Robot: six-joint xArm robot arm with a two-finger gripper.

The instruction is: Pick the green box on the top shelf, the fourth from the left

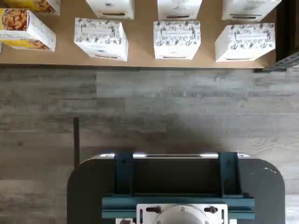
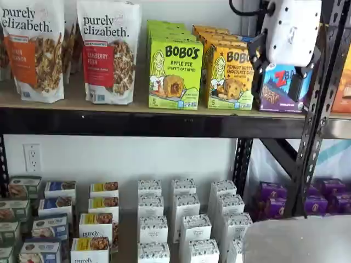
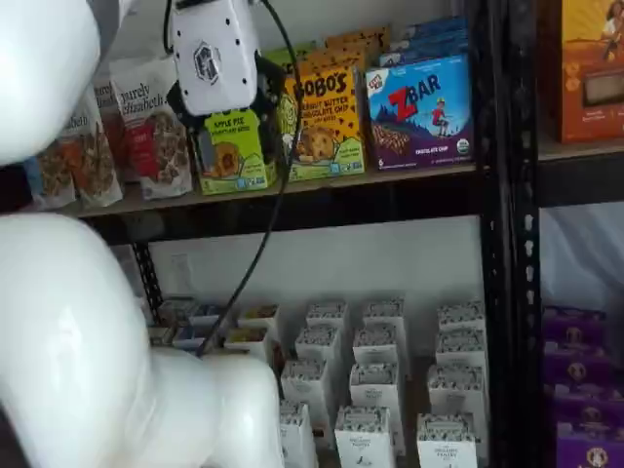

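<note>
The white arm casing [image 3: 58,341] fills the near foreground. The gripper [image 2: 279,74] is seen at top-shelf height, apart from the green box [image 2: 174,74], which stands upright on the top shelf [image 2: 137,121] just beside a yellow-orange box [image 2: 230,76]. The jaws, apparently side-on, are taken as wide; nothing is held.

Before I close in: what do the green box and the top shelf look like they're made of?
The green box: probably thin printed cardboard, slightly glossy, going by its crisp folded edges and flat printed face. The top shelf: a tan board, likely wood or fibreboard with a matte surface, on a black front beam that looks like painted metal.
</note>
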